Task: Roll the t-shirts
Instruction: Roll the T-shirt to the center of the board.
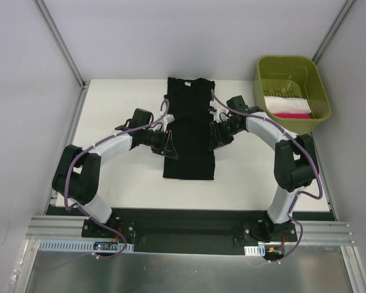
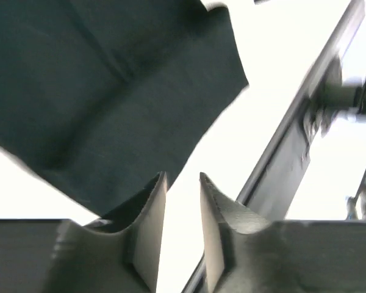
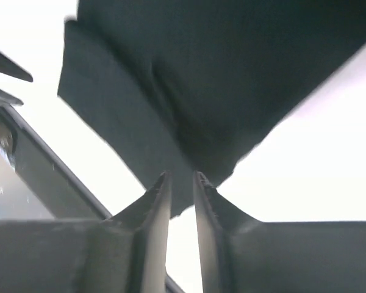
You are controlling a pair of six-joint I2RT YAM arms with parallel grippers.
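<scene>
The black t-shirt [image 1: 189,128] lies flat on the white table as a long narrow strip, sleeves folded in, neck at the far end. My left gripper [image 1: 169,144] is at the strip's left edge about midway along it. In the left wrist view the left gripper [image 2: 183,177] is open with only bare table between the fingers, and the shirt [image 2: 110,91] is just past the left fingertip. My right gripper [image 1: 215,138] is at the strip's right edge. In the right wrist view it [image 3: 181,176] shows a narrow gap, and the shirt's edge [image 3: 219,73] reaches its tips.
An olive-green bin [image 1: 261,82] stands at the back right, holding folded white and pink cloth [image 1: 287,107]. A black base rail [image 1: 189,226] runs along the near table edge and shows in both wrist views [image 2: 280,159] [image 3: 43,171]. White walls enclose the table.
</scene>
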